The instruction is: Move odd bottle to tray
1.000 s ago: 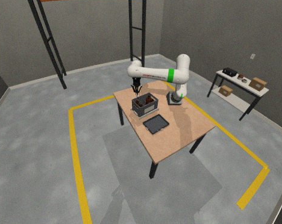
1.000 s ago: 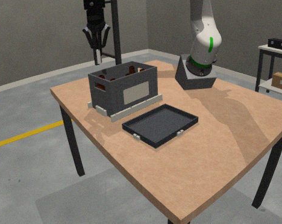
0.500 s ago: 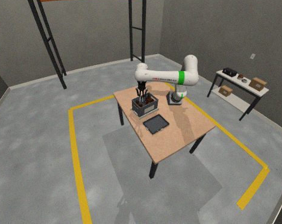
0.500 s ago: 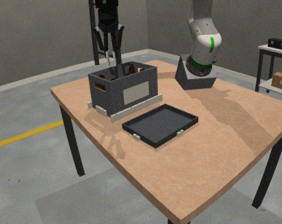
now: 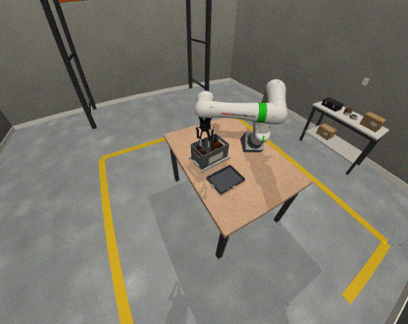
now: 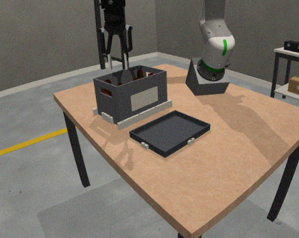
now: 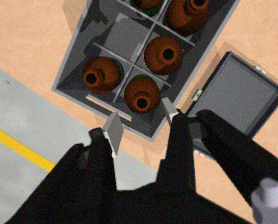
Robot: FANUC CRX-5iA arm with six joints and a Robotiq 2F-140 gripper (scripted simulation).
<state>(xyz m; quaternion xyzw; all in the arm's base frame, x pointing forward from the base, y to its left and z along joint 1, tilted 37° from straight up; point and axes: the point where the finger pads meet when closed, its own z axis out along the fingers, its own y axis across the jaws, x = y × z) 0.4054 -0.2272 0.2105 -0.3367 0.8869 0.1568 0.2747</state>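
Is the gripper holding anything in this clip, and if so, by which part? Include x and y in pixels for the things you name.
Nothing is held: the gripper (image 5: 205, 139) (image 6: 117, 69) (image 7: 142, 115) stands open above the crate (image 5: 207, 160) (image 6: 107, 106) (image 7: 154, 136), with no bottle between its fingers.

Workshop or industrial work cell, I'd say: my white jointed robot arm with green bands (image 5: 238, 111) (image 6: 219, 47) on tan-topped table (image 5: 271, 182) (image 6: 195, 175), yellow floor tape (image 5: 107, 212) (image 6: 32, 141) (image 7: 25, 150), tall black-and-orange steel racking (image 5: 207, 34), plain grey walls.

Top and exterior views look down at the desk (image 5: 258, 173) (image 6: 214, 143), top from farther off. Wrist faces down close above the crate (image 5: 210, 156) (image 6: 131, 95) (image 7: 72, 55).
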